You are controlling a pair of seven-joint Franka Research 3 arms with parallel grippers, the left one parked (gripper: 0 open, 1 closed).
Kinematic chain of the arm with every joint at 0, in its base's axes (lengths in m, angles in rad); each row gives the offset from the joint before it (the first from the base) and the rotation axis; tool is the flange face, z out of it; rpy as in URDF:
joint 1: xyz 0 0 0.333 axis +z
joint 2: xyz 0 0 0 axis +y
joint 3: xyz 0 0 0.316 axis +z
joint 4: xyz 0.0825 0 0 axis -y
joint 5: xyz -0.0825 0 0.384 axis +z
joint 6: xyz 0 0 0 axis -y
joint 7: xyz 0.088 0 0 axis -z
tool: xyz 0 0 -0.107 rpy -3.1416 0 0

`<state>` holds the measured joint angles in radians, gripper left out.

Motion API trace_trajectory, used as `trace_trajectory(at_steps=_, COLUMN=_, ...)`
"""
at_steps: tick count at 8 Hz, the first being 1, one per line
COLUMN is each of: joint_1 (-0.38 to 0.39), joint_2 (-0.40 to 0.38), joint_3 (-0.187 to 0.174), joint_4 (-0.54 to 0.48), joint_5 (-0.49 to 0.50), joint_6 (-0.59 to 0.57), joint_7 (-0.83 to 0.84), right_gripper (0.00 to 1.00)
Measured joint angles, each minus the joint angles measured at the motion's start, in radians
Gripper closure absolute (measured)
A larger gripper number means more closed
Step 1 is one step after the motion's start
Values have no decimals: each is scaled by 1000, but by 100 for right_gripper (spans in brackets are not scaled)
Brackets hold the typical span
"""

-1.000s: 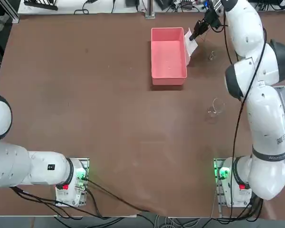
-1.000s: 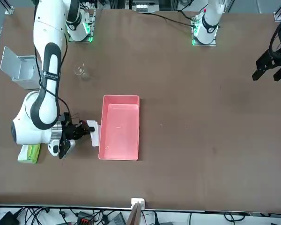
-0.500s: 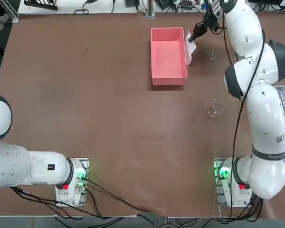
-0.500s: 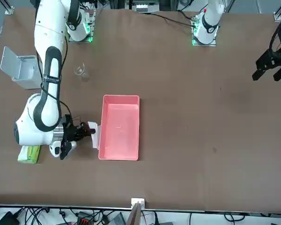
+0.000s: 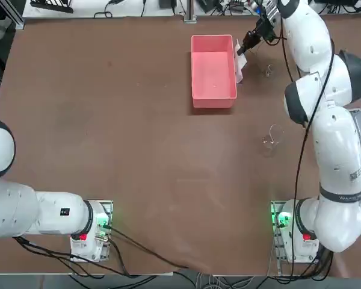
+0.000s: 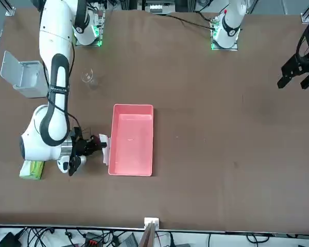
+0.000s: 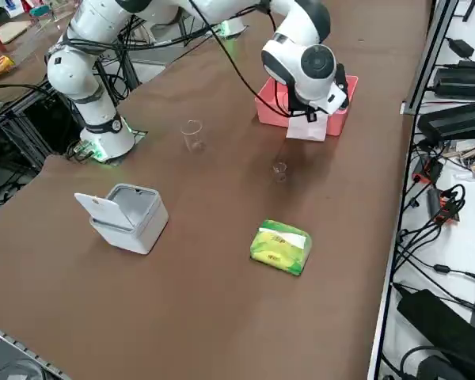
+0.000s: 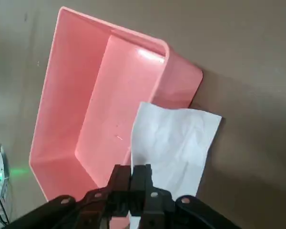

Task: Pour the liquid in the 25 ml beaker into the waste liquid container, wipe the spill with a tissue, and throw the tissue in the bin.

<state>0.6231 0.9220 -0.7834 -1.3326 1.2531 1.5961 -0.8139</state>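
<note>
Tissue point(image 8: 174, 143) | pinched in fully closed right gripper point(image 8: 136, 177) | beside pink box point(image 8: 86, 109)

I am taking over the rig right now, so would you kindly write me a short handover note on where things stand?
Right gripper: fingers shut on the tissue, which hangs beside the pink box, at its side toward the right arm.
25 ml beaker: upright on the table, between the pink box and the lime-green tissue pack.
Larger beaker: standing apart, untouched.
Bin: lid open, on the table to the robot's right.
Done: tissue drawn and in hand; pouring cannot be confirmed.
Left: wipe any spill, then drop the tissue in the bin.
</note>
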Motion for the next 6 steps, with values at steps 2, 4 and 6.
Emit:
trace_trajectory(at_steps=2, joint_1=-9, joint_2=2, joint_3=25, joint_4=0, joint_5=0, joint_6=21, joint_7=-8, right_gripper=99)
trace_trajectory(at_steps=4, joint_1=-20, joint_2=10, joint_3=44, joint_4=-1, joint_5=0, joint_6=34, joint_7=-13, right_gripper=99)
trace_trajectory(at_steps=6, joint_1=-37, joint_2=21, joint_3=72, joint_4=-1, joint_5=0, joint_6=48, joint_7=-18, right_gripper=99)
